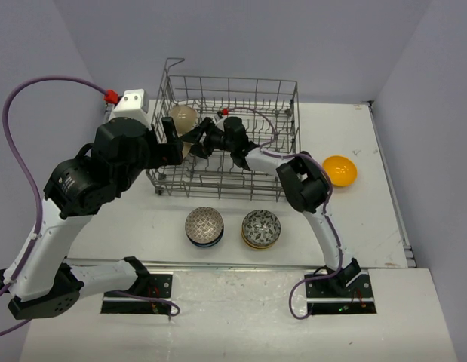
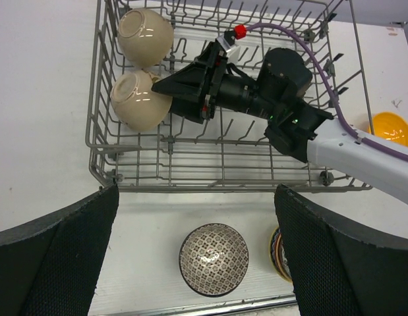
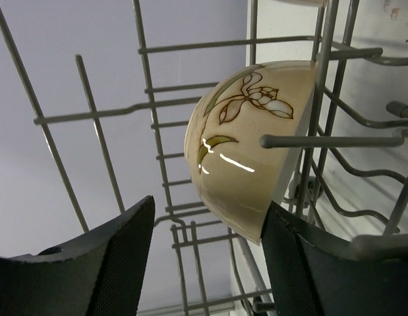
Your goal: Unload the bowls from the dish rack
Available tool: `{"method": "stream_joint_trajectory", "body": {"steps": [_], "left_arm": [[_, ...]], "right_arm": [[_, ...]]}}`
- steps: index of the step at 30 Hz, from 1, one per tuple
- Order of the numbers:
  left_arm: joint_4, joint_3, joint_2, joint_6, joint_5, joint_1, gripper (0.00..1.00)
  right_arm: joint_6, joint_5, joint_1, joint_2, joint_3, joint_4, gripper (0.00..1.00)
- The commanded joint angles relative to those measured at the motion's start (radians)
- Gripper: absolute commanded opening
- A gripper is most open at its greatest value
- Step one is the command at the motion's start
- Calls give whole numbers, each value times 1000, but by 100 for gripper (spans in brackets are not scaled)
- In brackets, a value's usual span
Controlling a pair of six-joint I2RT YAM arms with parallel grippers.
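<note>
The dish rack [image 1: 287, 92] is a grey wire basket at the back of the table. Two beige bowls stand on edge in its left end, one at the back [image 2: 144, 29] and one nearer [image 2: 138, 102]. My right gripper [image 2: 163, 99] reaches in from the right, open, its fingers on either side of the nearer bowl [image 3: 250, 145]. That bowl has a painted flower. The right finger [image 3: 289, 263] sits at its rim, and the left finger [image 3: 118, 257] stands apart from it. My left gripper [image 2: 197, 263] hangs wide open and empty above the rack's left end.
Two patterned bowls [image 1: 204, 226] [image 1: 261, 228] sit on the table in front of the rack. An orange-yellow bowl [image 1: 339, 170] sits to the rack's right. The left arm [image 1: 105, 170] looms over the rack's left front corner. Rack tines [image 3: 329, 140] crowd the held-round bowl.
</note>
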Motion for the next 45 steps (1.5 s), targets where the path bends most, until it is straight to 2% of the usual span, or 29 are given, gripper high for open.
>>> {"method": "stream_joint_trajectory", "body": {"steps": [1,11,26,30,34,41,45], "left_arm": [[1,3,0,21,12,5,100],[16,-17,11,29,50,5,100],[19,-18,11,35,67,5,100],[16,-17,11,38,69,4,100],[15,-15,11,41,73,5,100],[13,-24,11,44,76,5,100],[10,-29,9,47,78,5,100]], "right_arm": [[4,-79,24,42,72,147,63],[44,-76,24,63,60,259,62],[106,-85,24,106,132,299,59],[46,-99,26,103,177,215,58],[-66,-81,26,85,240,1,58],[-149,-53,24,85,273,-97,58],[-192,-59,26,106,365,-164,58]]}}
